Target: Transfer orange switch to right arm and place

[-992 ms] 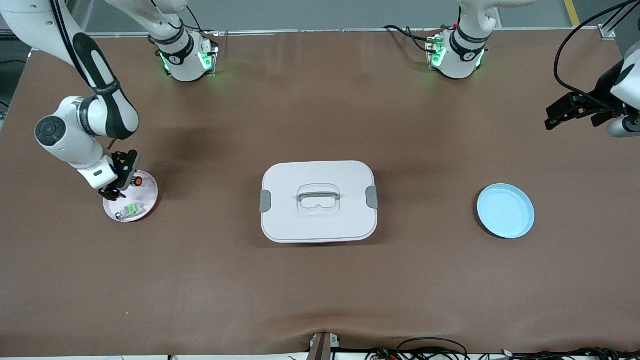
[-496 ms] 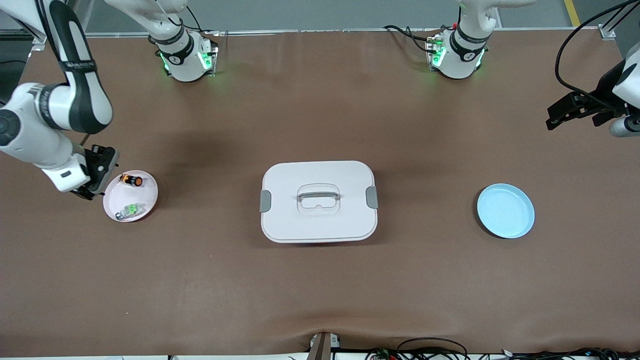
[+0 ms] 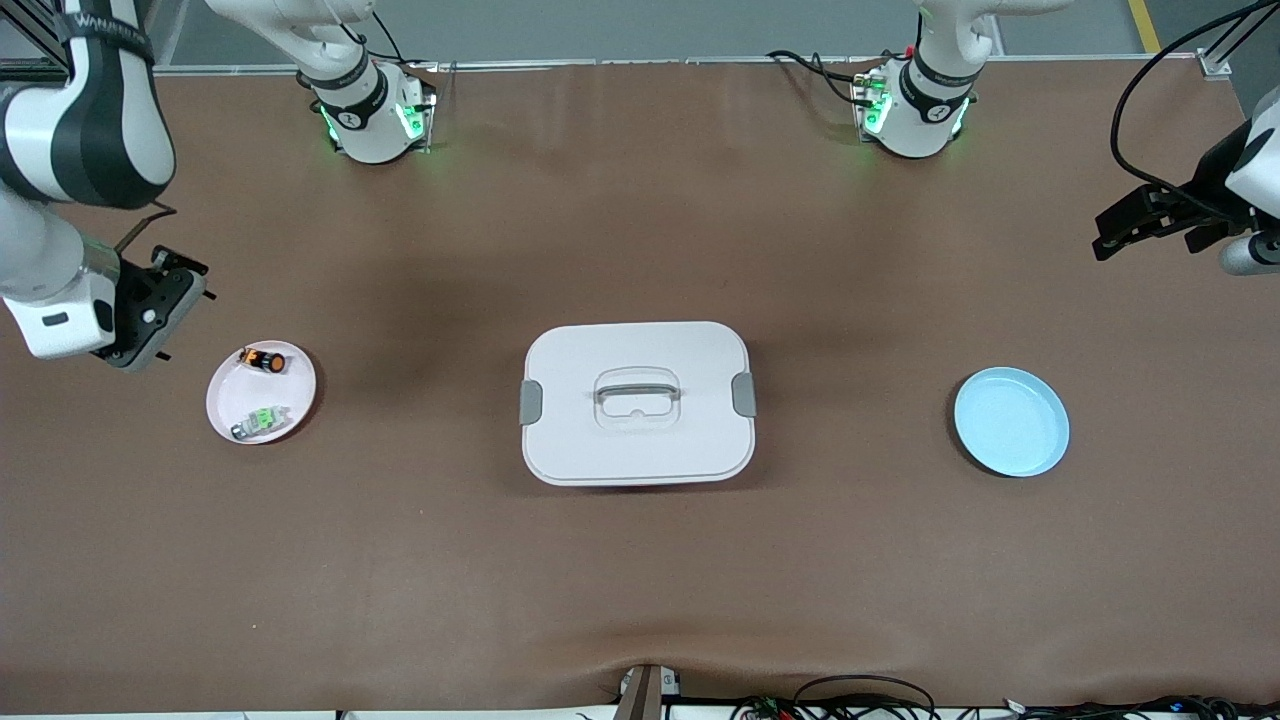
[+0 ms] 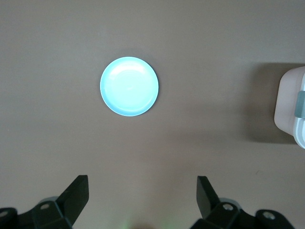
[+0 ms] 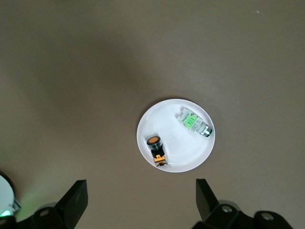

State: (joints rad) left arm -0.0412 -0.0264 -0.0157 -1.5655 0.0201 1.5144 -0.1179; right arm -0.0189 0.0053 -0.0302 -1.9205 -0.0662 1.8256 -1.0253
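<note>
Right now my right tool (image 3: 150, 320) hangs at the left edge of the front frame, fingers spread wide and holding nothing, beside the pink plate (image 3: 295, 400) and clear of its rim. The orange switch (image 3: 262, 361) lies on that plate, in the part closer to my bases, so it sits just toward the frame's centre from this tool. My left tool (image 3: 1130, 228) waits at the far right edge of the frame, also spread and empty, well apart from the switch, so the right arm is by far the nearer one. The switch lies on its side, long axis roughly along the frame's width: a black body, round orange cap, orange end piece. A green-and-clear switch (image 3: 262, 421) shares the plate, lower in the frame.
</note>
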